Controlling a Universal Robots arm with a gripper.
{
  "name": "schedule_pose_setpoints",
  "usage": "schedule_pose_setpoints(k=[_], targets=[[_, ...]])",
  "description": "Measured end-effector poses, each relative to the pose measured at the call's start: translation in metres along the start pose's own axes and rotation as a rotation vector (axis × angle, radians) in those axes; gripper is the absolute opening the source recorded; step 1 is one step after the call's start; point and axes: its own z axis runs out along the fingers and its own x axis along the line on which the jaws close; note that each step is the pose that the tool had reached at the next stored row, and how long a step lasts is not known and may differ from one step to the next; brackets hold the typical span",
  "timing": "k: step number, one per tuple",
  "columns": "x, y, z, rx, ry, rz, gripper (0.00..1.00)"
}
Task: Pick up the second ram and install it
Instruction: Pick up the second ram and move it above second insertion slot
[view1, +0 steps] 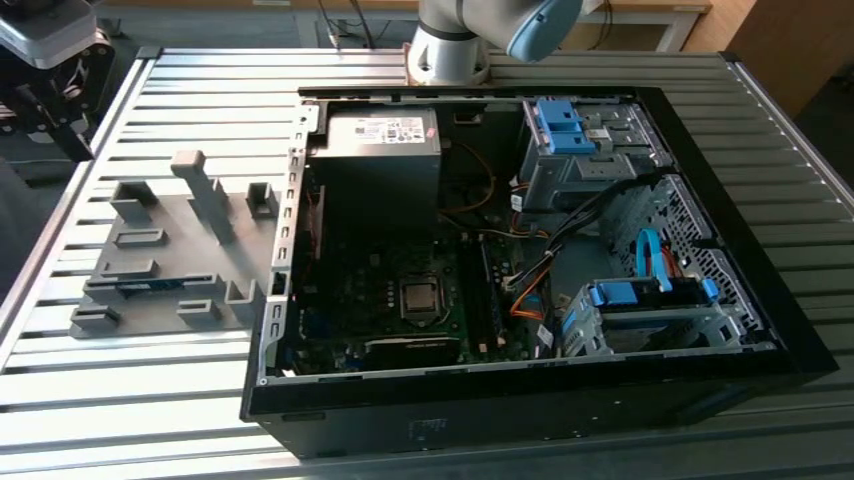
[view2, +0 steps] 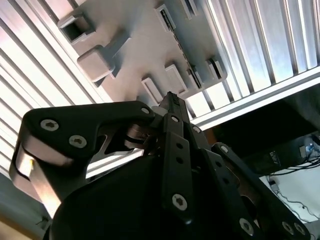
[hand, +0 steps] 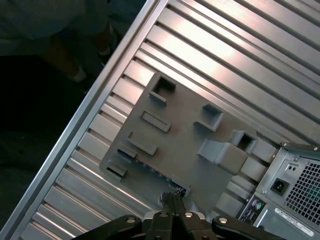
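We see the gripper (hand: 172, 199) hanging above the slatted metal counter (hand: 240, 55), over the edge of the gray holder (hand: 190, 130), its jaws pressed together with nothing between them. The second ram (view1: 150, 285) lies in a slot of that holder, to the exterior view's left of the open computer case (view1: 534, 410) and apart from its motherboard (view1: 347, 310).

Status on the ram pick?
Claw shut, empty, above gray holder. Second ram seated in holder slot. No obstruction seen.
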Motion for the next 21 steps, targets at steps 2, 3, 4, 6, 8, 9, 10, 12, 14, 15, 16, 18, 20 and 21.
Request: schedule_pose_setpoints(k=[2,3,4,6,8,9,10,12,14,15,16,18,20,21], targets=[[0.0,0.0,0.0,0.0001,0.0004,-0.011,0.11],[0.0,0.0,0.0,0.0001,0.0006,-0.016,0.11],[0.0,0.0,0.0,0.0002,0.0009,-0.021,0.11],[0.0001,0.0,0.0,0.0002,0.0013,-0.03,0.11],[0.0001,0.0001,0.0,0.0003,0.0016,-0.038,0.11],[0.0001,0.0001,0.0,0.0003,0.0017,-0.042,0.11],[0.0001,0.0001,0.0,0.0003,0.0019,-0.047,0.11],[0.0001,0.0001,0.0,0.0004,0.0022,-0.056,0.11],[0.0001,0.0001,0.0,0.0005,0.0026,-0.065,0.11],[0.0001,0.0001,0.0,0.0005,0.0028,-0.07,0.11],[0.0001,0.0001,0.0,0.0005,0.003,-0.075,0.11],[0.0001,0.0001,0.0,0.0006,0.0034,-0.083,0.11],[0.0001,0.0001,0.0,0.0006,0.0037,-0.092,0.11],[0.0001,0.0001,0.0,0.0007,0.0039,-0.096,0.11]])
